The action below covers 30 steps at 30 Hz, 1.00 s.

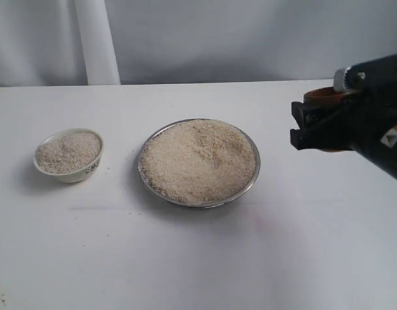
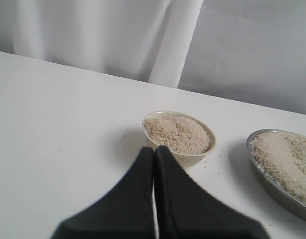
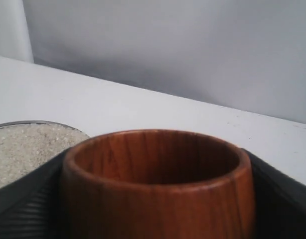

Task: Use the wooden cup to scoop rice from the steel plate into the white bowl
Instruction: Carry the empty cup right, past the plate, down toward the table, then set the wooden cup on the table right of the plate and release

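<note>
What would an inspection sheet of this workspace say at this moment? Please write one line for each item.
Surface: white table; both dishes stand on it.
Job's things: steel plate heaped with rice; white bowl to its left, apart from it, also full of rice; wooden cup upright, no rice seen inside.
Clutter: nothing seen.
End effectors: right end effector grips the wooden cup, raised to the right of the plate; left end effector shut, empty, raised well short of the bowl.
Cables: nothing seen.
Surroundings: white cloth backdrop behind the table.
</note>
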Tool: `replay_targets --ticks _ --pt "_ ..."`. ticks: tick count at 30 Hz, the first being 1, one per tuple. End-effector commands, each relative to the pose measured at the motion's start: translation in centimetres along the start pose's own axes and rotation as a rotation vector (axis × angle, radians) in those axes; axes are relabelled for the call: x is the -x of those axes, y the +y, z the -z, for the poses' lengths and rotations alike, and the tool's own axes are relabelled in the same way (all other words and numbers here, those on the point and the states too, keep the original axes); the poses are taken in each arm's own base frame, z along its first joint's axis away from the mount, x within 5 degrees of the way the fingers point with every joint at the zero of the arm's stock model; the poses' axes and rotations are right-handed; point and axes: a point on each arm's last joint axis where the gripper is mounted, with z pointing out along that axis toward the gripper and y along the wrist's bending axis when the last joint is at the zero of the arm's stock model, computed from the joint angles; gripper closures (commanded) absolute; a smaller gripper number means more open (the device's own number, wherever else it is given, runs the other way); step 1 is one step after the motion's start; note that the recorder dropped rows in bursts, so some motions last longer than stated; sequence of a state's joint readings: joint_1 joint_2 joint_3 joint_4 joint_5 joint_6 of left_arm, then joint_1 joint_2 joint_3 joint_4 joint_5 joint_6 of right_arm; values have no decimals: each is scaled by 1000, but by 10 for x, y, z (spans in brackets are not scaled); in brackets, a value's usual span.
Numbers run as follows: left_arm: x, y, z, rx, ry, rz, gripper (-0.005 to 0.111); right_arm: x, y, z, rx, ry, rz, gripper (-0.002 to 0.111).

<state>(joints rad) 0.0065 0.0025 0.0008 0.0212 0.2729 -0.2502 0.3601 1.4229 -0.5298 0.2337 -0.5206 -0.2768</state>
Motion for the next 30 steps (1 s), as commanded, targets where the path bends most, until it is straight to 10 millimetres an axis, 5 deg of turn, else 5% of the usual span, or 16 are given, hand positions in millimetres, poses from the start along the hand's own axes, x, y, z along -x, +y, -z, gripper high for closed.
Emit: replay_targets --ticks 1,7,20,30 --pt "1 -1 0 -10 -8 6 107 -13 1 17 15 -183 -4 108" --pt "1 -1 0 -10 -8 6 107 -29 1 20 4 -200 6 108" --pt "1 -1 0 -10 -8 6 107 -91 11 -18 14 -108 108 108" --pt "1 -1 0 -10 -8 6 107 -118 19 -62 36 -39 113 108"
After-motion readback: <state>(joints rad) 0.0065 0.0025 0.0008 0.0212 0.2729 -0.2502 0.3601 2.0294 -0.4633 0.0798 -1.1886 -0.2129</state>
